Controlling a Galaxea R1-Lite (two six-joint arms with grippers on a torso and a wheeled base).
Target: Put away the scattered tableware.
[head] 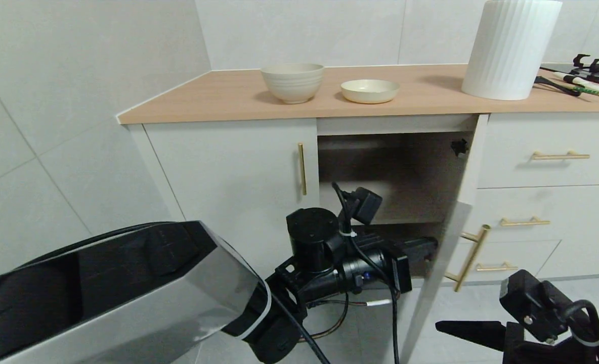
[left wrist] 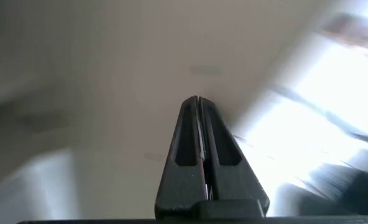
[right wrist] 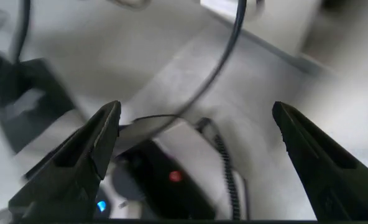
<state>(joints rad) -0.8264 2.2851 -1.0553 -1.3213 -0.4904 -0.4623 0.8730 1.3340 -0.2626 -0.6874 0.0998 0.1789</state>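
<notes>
1. A light wooden countertop runs along a pale tiled wall, above white cabinets and drawers.
2. Two pieces of tableware stand on this countertop, near each other but apart. One is a deep cream ribbed ceramic bowl. To its right is a small shallow cream dish. The angle hides the inside of the bowl, while the dish shows a bare cream inner surface.
3. One tall white ribbed cylindrical container stands farther right. Its top is cut off, so I cannot tell what it holds.
4. Just beside it, several long dark and pale utensils lie at the counter's right end.
5. Below the dish, one white cupboard door stands open on a shadowed compartment with a shelf. The door to its left is closed.
6. Five brass bar handles show on the doors and drawers.
7. The left gripper sits low at the open cupboard, its two black fingers nearly closed.
8. The right gripper sits low before the drawers, its jaws spread wide and holding nothing.
</notes>
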